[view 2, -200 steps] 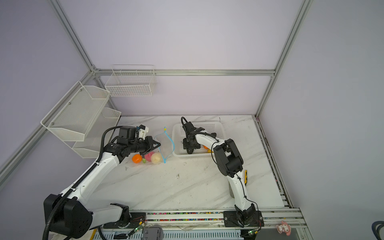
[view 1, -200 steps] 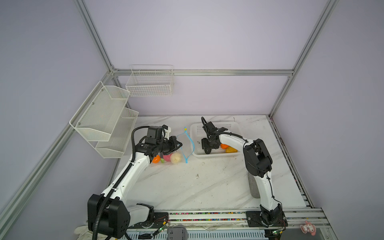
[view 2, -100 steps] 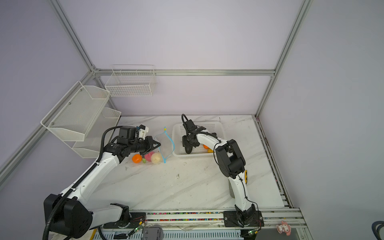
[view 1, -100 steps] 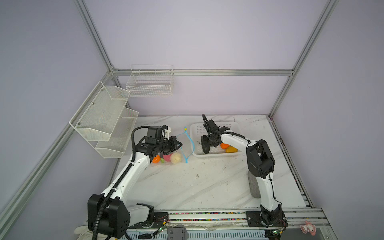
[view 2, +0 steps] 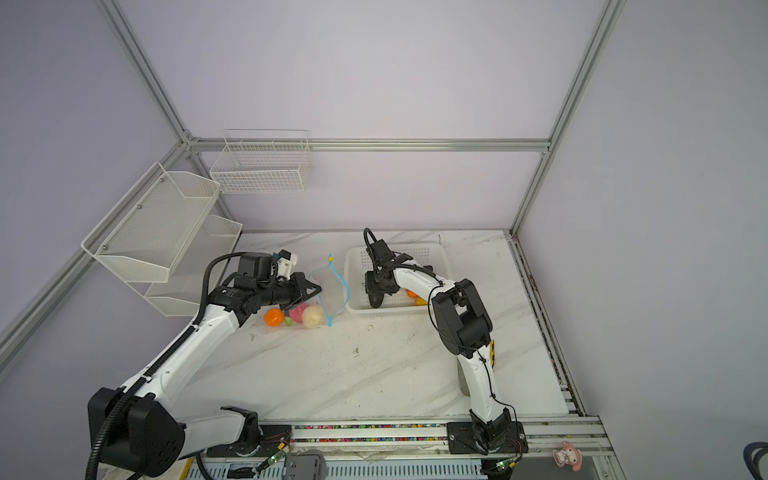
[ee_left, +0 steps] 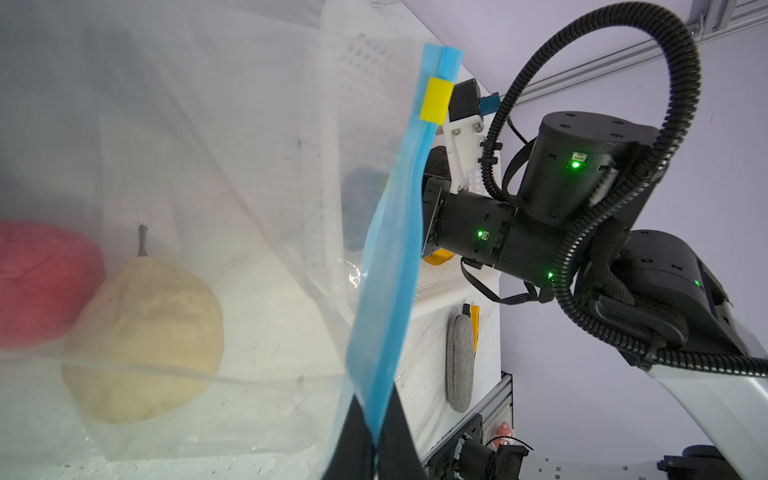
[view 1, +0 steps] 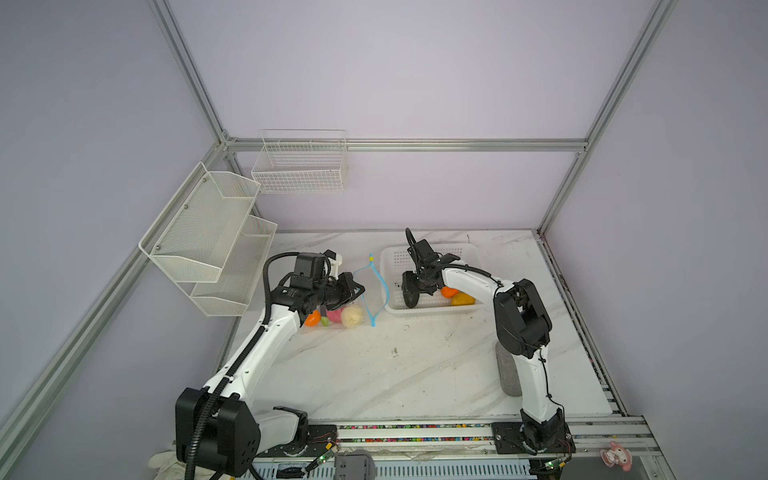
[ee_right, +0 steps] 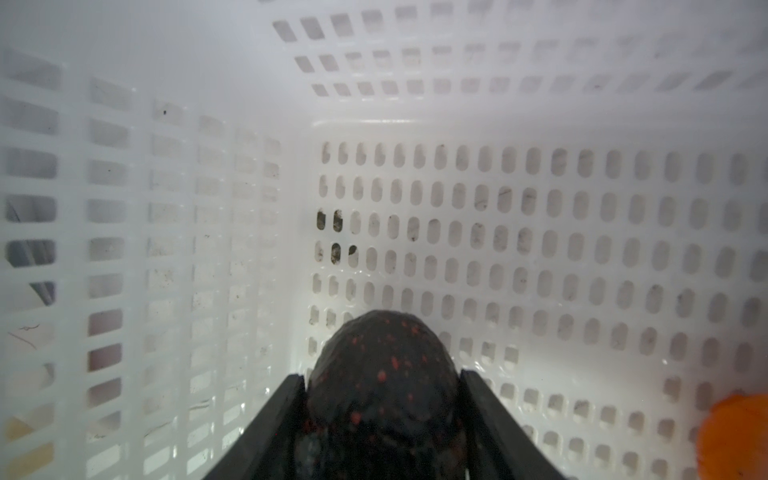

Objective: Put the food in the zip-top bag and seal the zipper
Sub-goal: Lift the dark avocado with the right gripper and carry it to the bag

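The clear zip-top bag [view 1: 356, 301] lies at the table's left, its mouth held up. My left gripper [ee_left: 376, 405] is shut on the light-blue zipper [ee_left: 399, 232], whose yellow slider [ee_left: 435, 99] sits at the far end. Inside the bag lie a cream pear [view 1: 352, 316], a pink ball [view 1: 334, 315], an orange fruit [view 1: 312, 318] and a small green one [view 2: 287, 321]. My right gripper [ee_right: 382, 375] reaches down into the white perforated basket [view 1: 432, 248]. Both its fingers press the sides of a black lump [ee_right: 382, 345] speckled red. An orange piece [view 1: 449, 291] and a yellow-brown oval [view 1: 462, 298] lie beside it in the basket.
White mesh shelves [view 1: 208, 232] hang on the left wall and a wire basket [view 1: 299, 166] on the back wall. A grey pad [view 1: 507, 374] and yellow-handled pliers [view 2: 492, 351] lie by the right arm's base. The basket wall [ee_right: 145, 249] stands close to the right gripper.
The right gripper's jaws have narrowed onto the black lump inside the basket. The left gripper and the bag have stayed put.
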`<state>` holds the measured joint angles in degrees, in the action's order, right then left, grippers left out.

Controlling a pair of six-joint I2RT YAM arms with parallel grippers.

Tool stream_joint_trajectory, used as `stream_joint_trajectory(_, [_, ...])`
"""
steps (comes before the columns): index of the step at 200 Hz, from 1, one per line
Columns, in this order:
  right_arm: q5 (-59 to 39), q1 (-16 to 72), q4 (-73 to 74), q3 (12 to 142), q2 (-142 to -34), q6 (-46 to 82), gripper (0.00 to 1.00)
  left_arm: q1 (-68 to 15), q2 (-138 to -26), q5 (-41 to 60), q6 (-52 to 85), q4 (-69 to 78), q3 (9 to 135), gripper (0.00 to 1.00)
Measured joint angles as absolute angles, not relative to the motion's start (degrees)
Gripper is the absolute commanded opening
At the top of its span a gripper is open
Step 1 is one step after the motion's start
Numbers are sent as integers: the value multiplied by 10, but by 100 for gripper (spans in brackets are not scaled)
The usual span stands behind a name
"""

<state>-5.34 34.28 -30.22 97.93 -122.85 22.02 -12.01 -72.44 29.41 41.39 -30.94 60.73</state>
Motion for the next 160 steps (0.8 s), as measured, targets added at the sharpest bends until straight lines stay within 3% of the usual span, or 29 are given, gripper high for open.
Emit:
stream_joint_trajectory(69, [-55, 334, -275, 962, -1158, 214, 57, -120, -733, 296, 414, -309, 607, 0])
stream_joint_trajectory(160, [-119, 355, -69, 781, -960, 255, 56, -120, -742, 299, 414, -309, 607, 0])
